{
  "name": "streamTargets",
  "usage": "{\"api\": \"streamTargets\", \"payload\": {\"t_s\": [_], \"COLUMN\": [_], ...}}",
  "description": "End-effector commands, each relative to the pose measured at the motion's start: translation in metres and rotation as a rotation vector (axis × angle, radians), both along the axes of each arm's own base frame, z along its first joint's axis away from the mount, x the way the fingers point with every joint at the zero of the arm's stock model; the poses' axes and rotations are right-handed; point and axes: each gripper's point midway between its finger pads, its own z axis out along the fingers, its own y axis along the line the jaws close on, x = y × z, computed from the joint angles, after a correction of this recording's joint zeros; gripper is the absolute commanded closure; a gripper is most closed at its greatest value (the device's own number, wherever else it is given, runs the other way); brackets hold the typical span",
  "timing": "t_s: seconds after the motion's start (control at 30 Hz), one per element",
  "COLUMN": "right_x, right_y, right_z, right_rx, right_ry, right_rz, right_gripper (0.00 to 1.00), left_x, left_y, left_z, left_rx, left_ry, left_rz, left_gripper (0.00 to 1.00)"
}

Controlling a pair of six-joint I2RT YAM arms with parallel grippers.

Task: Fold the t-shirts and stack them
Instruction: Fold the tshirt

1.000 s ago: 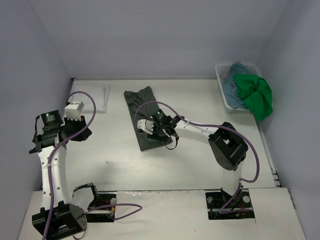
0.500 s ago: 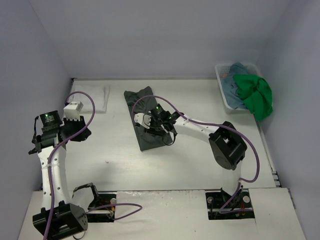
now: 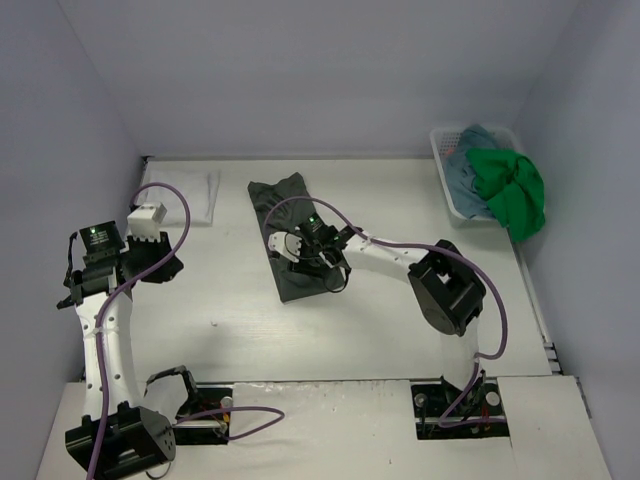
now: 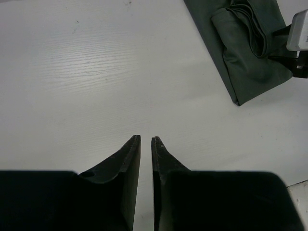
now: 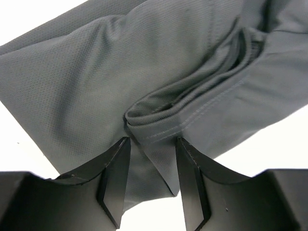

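Near left, the left gripper (image 4: 146,138) hangs over bare table (image 3: 380,200). Its fingers are all but together with nothing between them, and it is well apart from any cloth.

Centre of the table: the right gripper (image 5: 151,142) is down on the dark grey-green shirt (image 3: 278,200), jaws apart. In the right wrist view a bunched fold with a stitched hem (image 5: 159,127) sits just beyond the fingertips and partly in the gap, loose and not pinched.

The relation that matters: the shirt is already a long narrow strip, with its long axis running near to far and the far end leaning a little left. The right gripper sits about mid-length, towards the near half. The fold crosses the gap at a slant, so closing here would likely catch only the top layers, which is a judgement. The right arm is clearly the nearer one; the left would have to cross to the right to help.

Nothing lies between gripper and cloth — only the shirt's own wrinkles.

Far left, a folded white shirt (image 3: 195,190) lies flat and looks like the stack spot. Far right corner: a white basket (image 3: 441,160) holds the teal-blue shirt (image 3: 468,165), with the bright green shirt (image 3: 515,195) spilling over its near rim. Both are unfolded and well apart from the grippers.
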Motion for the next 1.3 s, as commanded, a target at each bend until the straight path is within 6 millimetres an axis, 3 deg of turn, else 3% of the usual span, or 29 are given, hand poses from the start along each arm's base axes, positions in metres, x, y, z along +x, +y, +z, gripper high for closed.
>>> {"api": "streamTargets", "payload": {"t_s": [0.0,0.23,0.27,0.3,0.4,0.73,1.17,1.27], "right_x": [0.009,0.008,0.009,0.01,0.012,0.028,0.104,0.115], "right_y": [0.011,0.012,0.012,0.012,0.012,0.006,-0.007,-0.006], "right_z": [0.006,-0.006,-0.007,-0.008,-0.006,0.016,0.072,0.069], "right_rx": [0.033,0.022,0.021,0.022,0.024,0.051,0.17,0.188], "right_ry": [-0.013,0.009,0.005,0.004,-0.008,-0.062,-0.169,-0.16], "right_rz": [0.003,0.005,0.006,0.003,-0.004,-0.036,-0.129,-0.14], "right_gripper": [0.6,0.62,0.66,0.78,1.0,1.0,1.0,1.0], "left_x": [0.008,0.008,0.008,0.007,0.008,0.006,0.005,0.005], "left_y": [0.001,0.002,0.002,0.002,0.002,0.003,0.004,0.003], "left_z": [0.015,0.016,0.016,0.015,0.015,0.015,0.013,0.013], "left_rx": [-0.003,-0.004,-0.004,-0.005,-0.008,-0.016,-0.032,-0.04], "left_ry": [-0.064,-0.066,-0.067,-0.065,-0.066,-0.069,-0.065,-0.062], "left_rz": [-0.005,0.0,0.0,0.002,0.002,0.008,0.014,0.009], "left_gripper": [0.89,0.89,0.89,0.89,0.89,0.89,0.89,0.89]}}
